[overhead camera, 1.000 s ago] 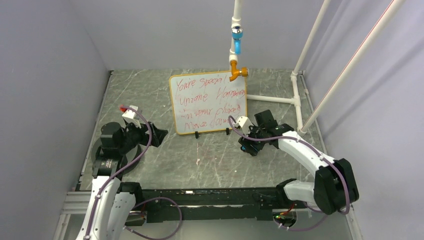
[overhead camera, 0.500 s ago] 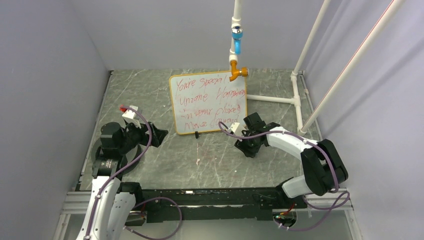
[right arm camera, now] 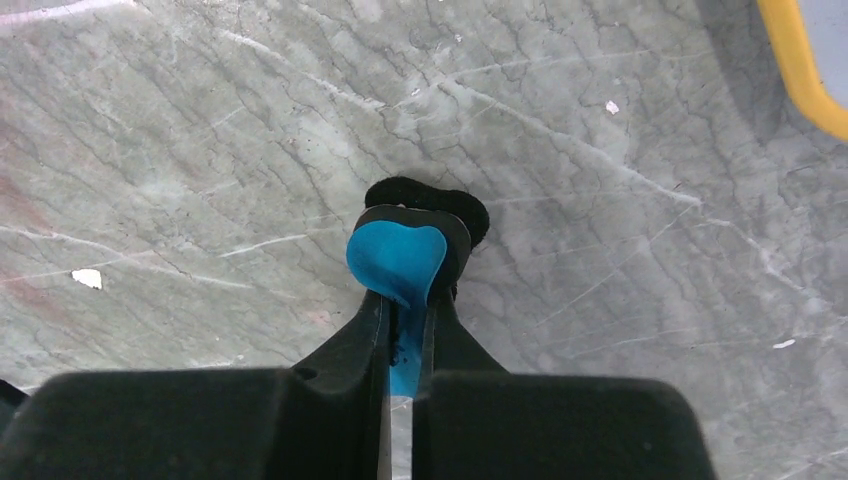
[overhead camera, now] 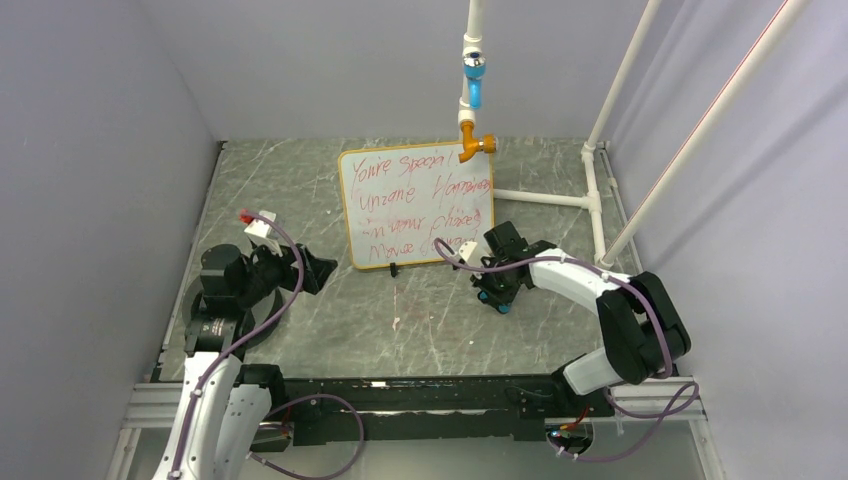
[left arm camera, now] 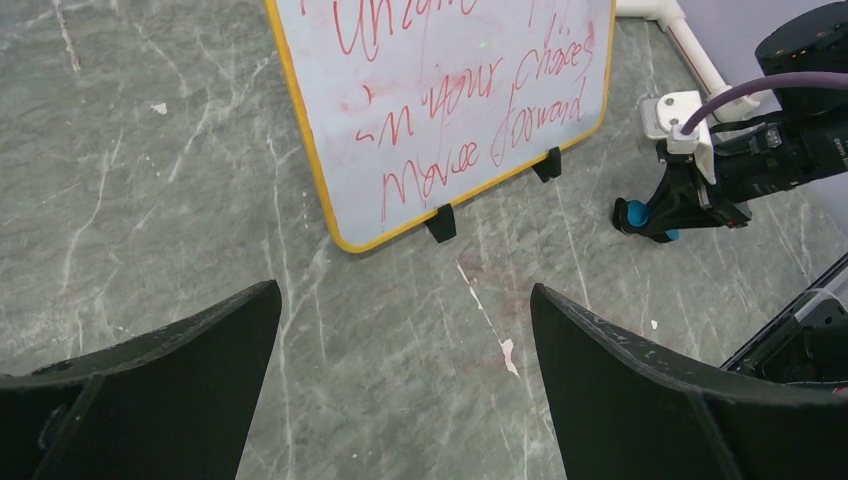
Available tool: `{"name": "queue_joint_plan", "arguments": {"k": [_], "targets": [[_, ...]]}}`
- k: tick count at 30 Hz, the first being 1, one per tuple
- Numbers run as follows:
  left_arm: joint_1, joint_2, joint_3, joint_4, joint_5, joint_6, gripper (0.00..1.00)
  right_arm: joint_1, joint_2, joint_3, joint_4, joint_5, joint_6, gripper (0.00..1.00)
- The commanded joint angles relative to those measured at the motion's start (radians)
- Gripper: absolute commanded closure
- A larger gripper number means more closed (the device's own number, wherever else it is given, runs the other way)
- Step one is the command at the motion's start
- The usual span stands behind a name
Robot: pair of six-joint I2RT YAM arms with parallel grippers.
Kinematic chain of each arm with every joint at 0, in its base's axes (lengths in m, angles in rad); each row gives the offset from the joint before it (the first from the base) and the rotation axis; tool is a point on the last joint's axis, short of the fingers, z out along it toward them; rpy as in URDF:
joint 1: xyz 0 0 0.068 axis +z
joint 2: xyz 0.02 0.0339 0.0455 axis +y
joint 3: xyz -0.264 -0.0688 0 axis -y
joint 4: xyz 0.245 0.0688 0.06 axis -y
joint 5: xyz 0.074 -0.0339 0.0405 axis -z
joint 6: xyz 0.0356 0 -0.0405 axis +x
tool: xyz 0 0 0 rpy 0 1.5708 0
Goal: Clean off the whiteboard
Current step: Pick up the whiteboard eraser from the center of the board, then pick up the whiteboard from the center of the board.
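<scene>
Right claw (right arm camera: 405,305) newly tight (on eraser (right arm camera: 395,255))

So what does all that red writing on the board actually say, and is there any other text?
"You're Special!": top line on the whiteboard.
Second line: starts "Un", the rest too scrawled to read.
"in your choices": third line.
"Move forward": bottom line.
No other text is legible.

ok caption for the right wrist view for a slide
Right fingers shut on the blue-and-black eraser, marbled table behind, whiteboard's yellow frame at top right.
</scene>
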Motion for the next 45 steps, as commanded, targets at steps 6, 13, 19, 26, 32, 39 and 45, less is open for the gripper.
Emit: {"name": "queue_joint_plan", "arguments": {"k": [6, 13, 19, 26, 32, 39, 45], "targets": [[0.007, -0.03, -0.082, 0.254, 0.032, -0.054, 0.01, 0.0, -0.183, 0.075, -0.061, -0.18, -0.038, 1.0], [0.007, 0.131, -0.03, 0.412, -0.017, -0.121, 0.01, -0.079, -0.397, 0.139, -0.083, -0.421, -0.014, 1.0], [0.007, 0.371, 0.019, 0.504, 0.016, -0.098, 0.01, -0.252, -0.476, 0.111, -0.084, -0.644, 0.006, 1.0], [0.007, 0.619, 0.052, 0.614, 0.091, -0.031, 0.06, -0.259, -0.465, 0.106, -0.096, -0.642, 0.005, 1.0], [0.007, 0.892, 0.101, 0.883, 0.301, -0.098, 0.14, -0.258, -0.459, 0.101, -0.104, -0.635, -0.008, 1.0], [0.007, 1.087, 0.163, 1.047, 0.407, -0.175, 0.32, -0.263, -0.463, 0.099, -0.105, -0.628, -0.017, 1.0], [0.002, 1.188, 0.198, 1.188, 0.476, -0.26, 0.53, -0.264, -0.446, 0.101, -0.11, -0.624, -0.026, 1.0]]}}
